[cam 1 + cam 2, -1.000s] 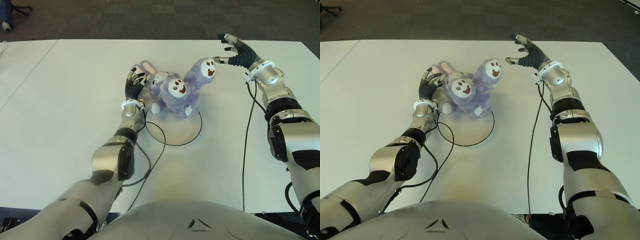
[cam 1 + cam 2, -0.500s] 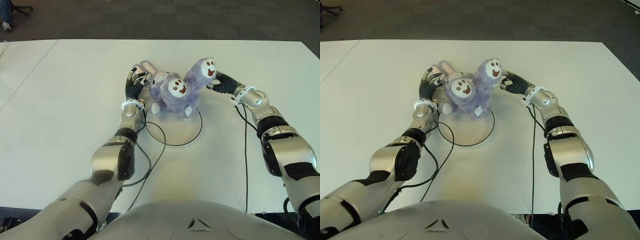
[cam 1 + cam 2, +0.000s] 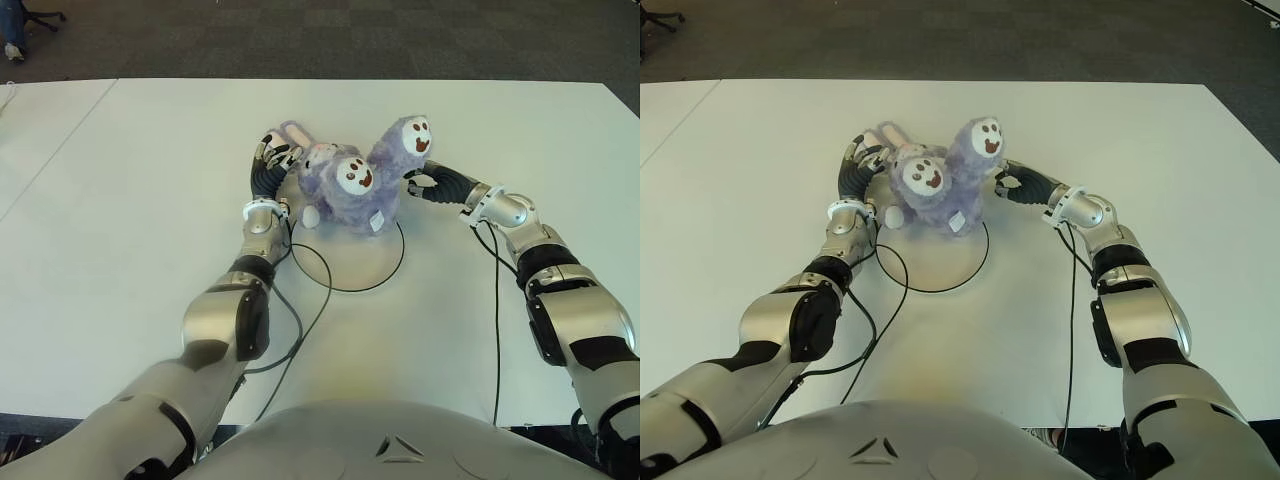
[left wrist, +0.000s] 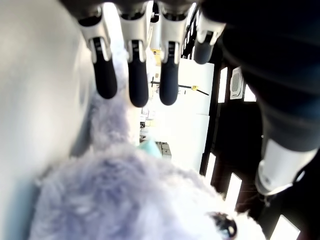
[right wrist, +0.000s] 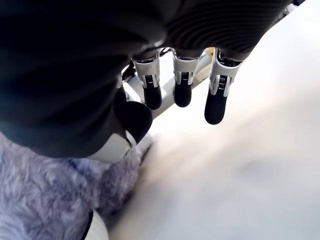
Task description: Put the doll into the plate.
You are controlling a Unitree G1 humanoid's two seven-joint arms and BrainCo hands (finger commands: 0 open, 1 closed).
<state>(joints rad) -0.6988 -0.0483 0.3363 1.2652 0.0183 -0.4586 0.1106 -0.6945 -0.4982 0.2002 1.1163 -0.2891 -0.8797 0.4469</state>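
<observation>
One purple plush doll [image 3: 350,190] with two round white foot soles, lying at the far edge of one round white plate [image 3: 350,262], partly over its far rim and partly on the white table [image 3: 130,200]. One sole near the middle, the other raised on a limb toward the far right; pink-lined ears pointing far left.

Two hands, one on each side. Left hand [image 3: 272,160] just left of the doll, against its ears; fingers [image 4: 137,75] extended and relaxed over the fur in the wrist view, not clenched, gripping nothing that can be seen. Right hand [image 3: 428,182] just right of the doll, at its flank below the raised foot; fingers [image 5: 181,87] stretched out and released, closed on nothing.

Two black cables [image 3: 300,320], one trailing from each forearm across the table.
</observation>
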